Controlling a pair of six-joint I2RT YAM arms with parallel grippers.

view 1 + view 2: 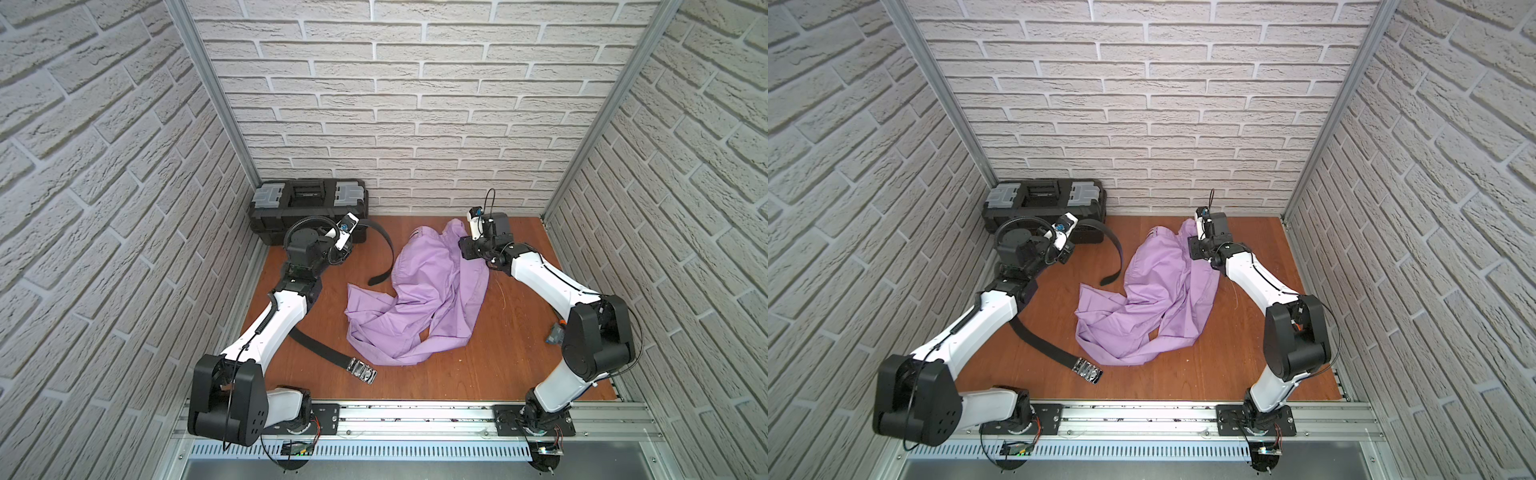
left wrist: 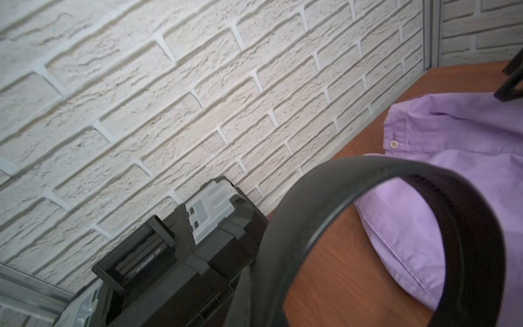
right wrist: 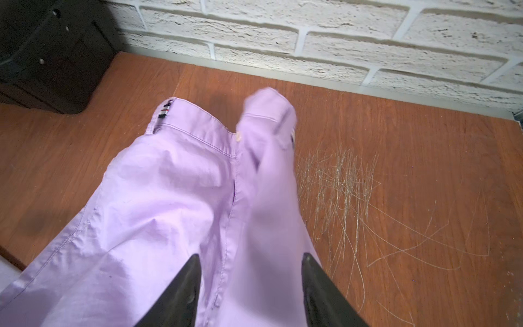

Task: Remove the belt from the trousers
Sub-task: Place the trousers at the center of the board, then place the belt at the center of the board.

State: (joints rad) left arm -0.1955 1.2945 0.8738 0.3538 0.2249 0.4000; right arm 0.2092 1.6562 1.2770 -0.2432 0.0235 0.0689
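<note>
The belt is a black strap whose silver buckle lies on the table near the front. The strap passes under my left arm and rises to my left gripper, which is shut on it in front of the toolbox. From there the belt arcs over, and its free tip rests beside the lilac trousers. My right gripper is open just above the trousers near the waistband, with blurred cloth between its fingers.
A black toolbox stands in the back left corner against the brick wall. Brick walls close in three sides, and a metal rail runs along the front. A small grey and orange part lies by my right arm. The table is scratched there.
</note>
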